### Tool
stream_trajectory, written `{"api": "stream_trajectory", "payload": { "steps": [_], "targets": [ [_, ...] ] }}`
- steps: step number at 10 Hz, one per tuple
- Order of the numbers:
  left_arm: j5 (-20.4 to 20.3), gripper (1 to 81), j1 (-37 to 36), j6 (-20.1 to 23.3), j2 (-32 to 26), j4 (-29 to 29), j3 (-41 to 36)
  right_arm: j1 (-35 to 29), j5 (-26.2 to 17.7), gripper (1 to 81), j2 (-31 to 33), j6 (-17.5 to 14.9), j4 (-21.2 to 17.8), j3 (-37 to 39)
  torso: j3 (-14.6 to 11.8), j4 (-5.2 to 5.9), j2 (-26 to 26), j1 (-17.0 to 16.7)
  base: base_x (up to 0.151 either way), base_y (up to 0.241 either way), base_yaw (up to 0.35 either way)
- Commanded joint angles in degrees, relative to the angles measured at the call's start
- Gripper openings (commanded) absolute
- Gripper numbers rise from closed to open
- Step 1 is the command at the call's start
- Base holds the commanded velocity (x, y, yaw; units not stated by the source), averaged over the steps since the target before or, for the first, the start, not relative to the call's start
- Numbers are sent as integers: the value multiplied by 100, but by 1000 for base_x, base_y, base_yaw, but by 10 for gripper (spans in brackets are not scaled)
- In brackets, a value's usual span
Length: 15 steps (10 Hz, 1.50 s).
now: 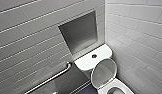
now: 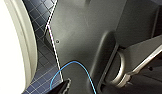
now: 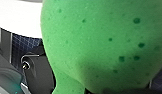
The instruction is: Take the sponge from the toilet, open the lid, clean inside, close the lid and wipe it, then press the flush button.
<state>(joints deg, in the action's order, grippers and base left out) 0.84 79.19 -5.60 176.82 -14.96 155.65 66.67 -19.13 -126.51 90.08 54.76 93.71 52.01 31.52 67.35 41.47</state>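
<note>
The toilet point(image 1: 123, 87) is standing in the tiled corner, white and glossy, its oval lid point(image 1: 104, 72) leaning raised against the tank point(image 1: 84, 63), leaving the bowl open. The flush button point(image 1: 94, 56), dark and round, is sitting mid-tank-top. The sponge point(image 3: 102, 42), bright green with darker pores, is hanging near white ceramic.

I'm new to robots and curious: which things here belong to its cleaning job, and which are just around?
Job:
sponge
toilet
raised lid
flush button

Just around:
grab bar
wall niche
blue cable
floor tiles
</note>
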Motion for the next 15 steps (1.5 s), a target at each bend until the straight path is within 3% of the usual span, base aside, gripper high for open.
{"api": "stream_trajectory", "payload": {
  "steps": [1, 3, 6, 9, 11, 12, 13, 14, 15],
  "targets": [
    [408, 811, -215, 50, -121, -25, 53, 334, -126, 10, -376, 28, 211, 593, 0, 0, 0, 0, 0, 0, 0],
    [417, 811, -277, 50, -129, -25, 62, 702, 284, 10, -780, -94, 288, 1286, 0, 0, 0, 0, 0, 0, 0],
    [408, 811, -294, 50, -200, -16, 62, 1151, 1049, 10, -1492, -298, 860, 2621, -2, 0, 0, 0, 0, 0, 0],
    [399, 811, -294, 32, -182, 28, 36, 1652, 2175, 10, -1958, -342, 1405, 3669, -2, 0, 0, 0, 0, 0, 0],
    [408, 811, -347, 6, -165, 37, 27, 1969, 2282, 10, -2355, -377, 1397, 4330, -2, 0, 0, 0, 0, 0, 0],
    [408, 811, -364, -11, -199, 63, 35, 2136, 2457, 10, -2582, -725, 1145, 4662, -2, 0, 2, 0, 0, 0, 0],
    [417, 811, -400, -20, -217, 72, 27, 2250, 2596, 10, -2740, -1354, 535, 4908, -2, 0, 2, 0, 0, 0, 0],
    [417, 811, -408, -21, -243, 98, -8, 2321, 2678, 10, -2899, -2569, -690, 5129, -2, 0, 2, 0, 0, 0, 0],
    [408, 811, -408, -21, -287, 150, -121, 2399, 2572, 10, -3022, -3801, -1610, 5097, -2, 0, 2, 0, 0, 0, 0]
  ]
}}
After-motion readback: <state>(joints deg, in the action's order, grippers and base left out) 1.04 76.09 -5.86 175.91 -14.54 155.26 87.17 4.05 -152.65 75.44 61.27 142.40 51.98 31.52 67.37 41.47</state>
